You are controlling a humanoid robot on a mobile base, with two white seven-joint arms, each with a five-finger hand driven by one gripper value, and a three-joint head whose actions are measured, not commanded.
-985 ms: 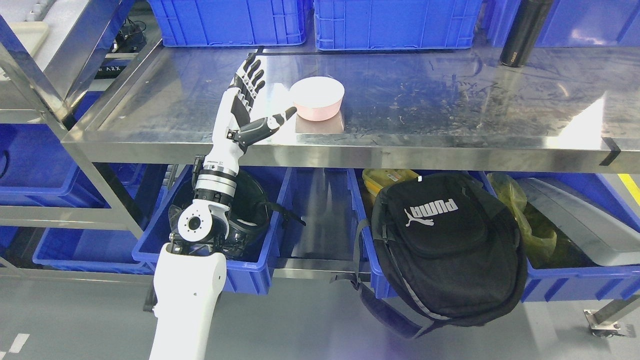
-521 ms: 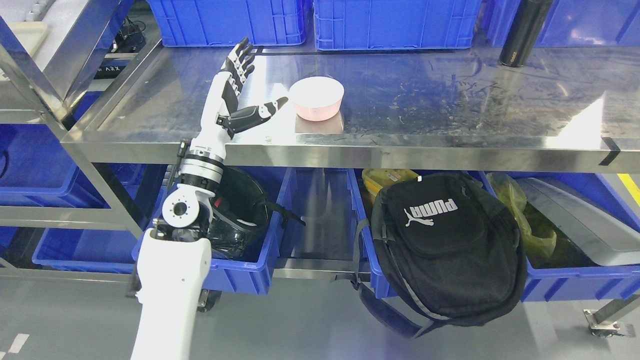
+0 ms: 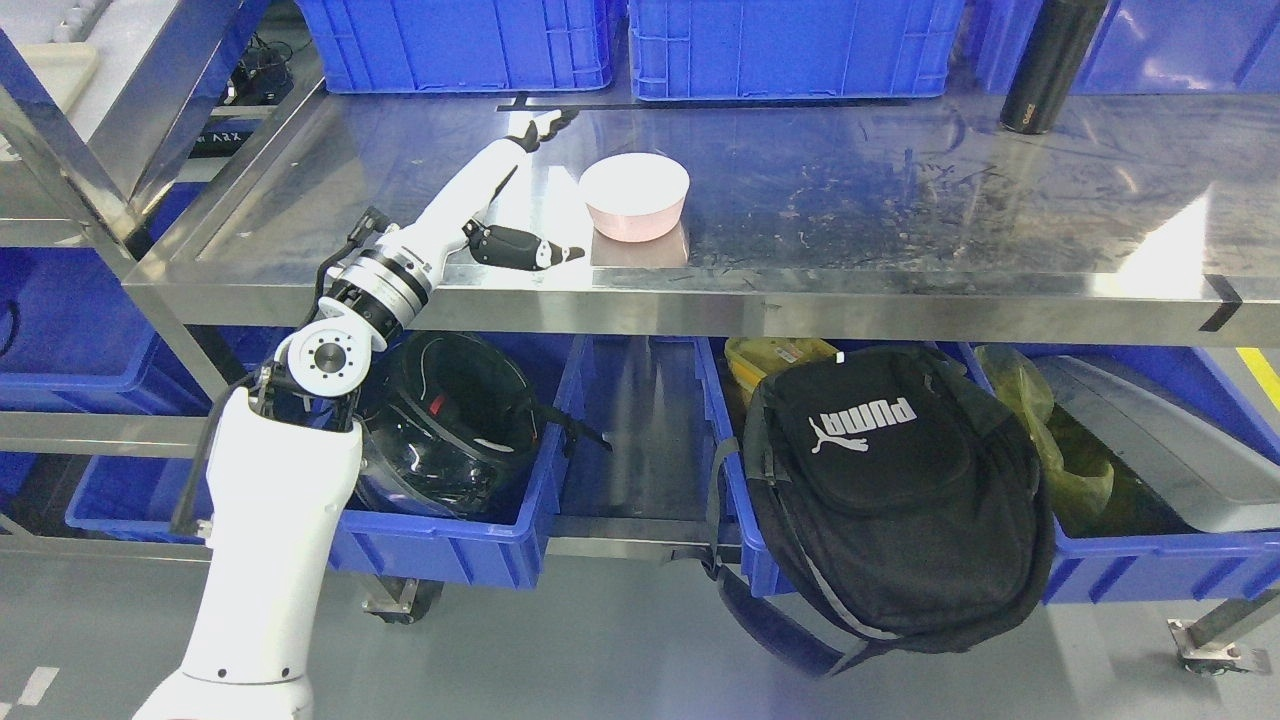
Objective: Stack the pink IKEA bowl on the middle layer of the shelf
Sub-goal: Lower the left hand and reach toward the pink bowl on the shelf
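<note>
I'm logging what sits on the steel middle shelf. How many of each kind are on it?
Pink round bowl: 1
Blue plastic crates along the back: 3
Black cylindrical bottle: 1
Total: 5
The open left hand reaches over the shelf, holding nothing.

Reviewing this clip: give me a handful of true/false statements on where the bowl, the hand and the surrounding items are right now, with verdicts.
1. The pink bowl stands upright on the steel shelf. True.
2. The left hand grips the bowl's rim. False: the hand is open and lies to the left of the bowl, holding nothing.
3. A black bottle stands at the back right of the same shelf. True.
4. The black backpack sits on the shelf beside the bowl. False: it is below the shelf, against the blue bins.
5. A dark helmet lies in a blue bin under the shelf. True.
</note>
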